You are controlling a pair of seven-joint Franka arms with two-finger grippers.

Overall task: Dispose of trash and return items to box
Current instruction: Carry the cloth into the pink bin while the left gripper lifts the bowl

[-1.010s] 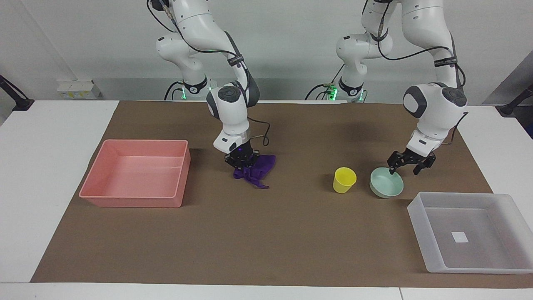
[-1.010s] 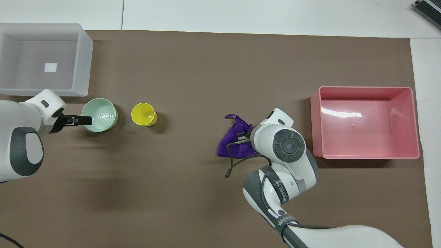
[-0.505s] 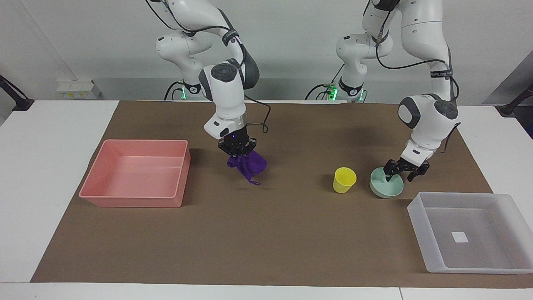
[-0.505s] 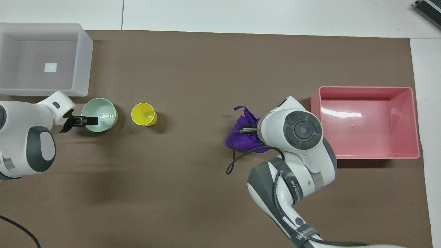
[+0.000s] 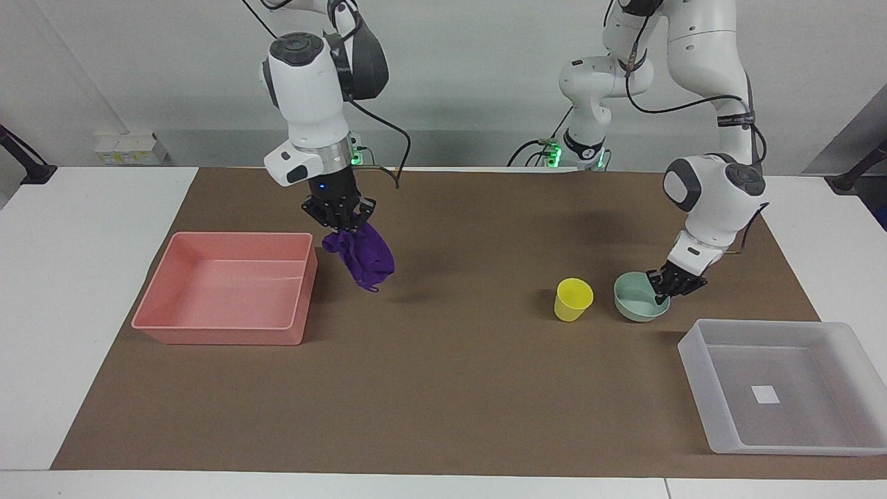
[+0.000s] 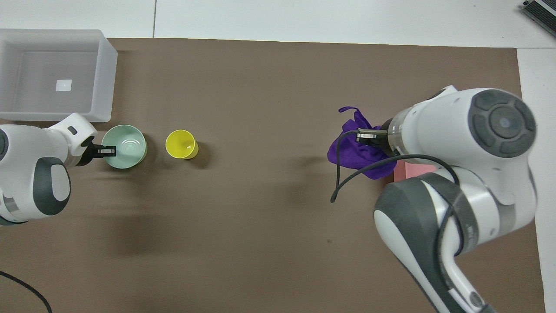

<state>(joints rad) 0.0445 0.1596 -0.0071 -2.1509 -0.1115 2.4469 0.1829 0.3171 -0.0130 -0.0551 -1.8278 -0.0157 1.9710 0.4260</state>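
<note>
Brown matte mat (image 5: 443, 388); wrinkled purple rag (image 5: 364, 255); round mint bowl (image 5: 634, 303).

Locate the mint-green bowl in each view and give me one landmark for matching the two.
Facing view: the mint-green bowl stands on the brown mat toward the left arm's end of the table, with the left gripper at its rim.
Overhead view: the bowl stands just nearer the robots than the translucent box.
Shared landmark: the yellow cup beside the bowl.
</note>
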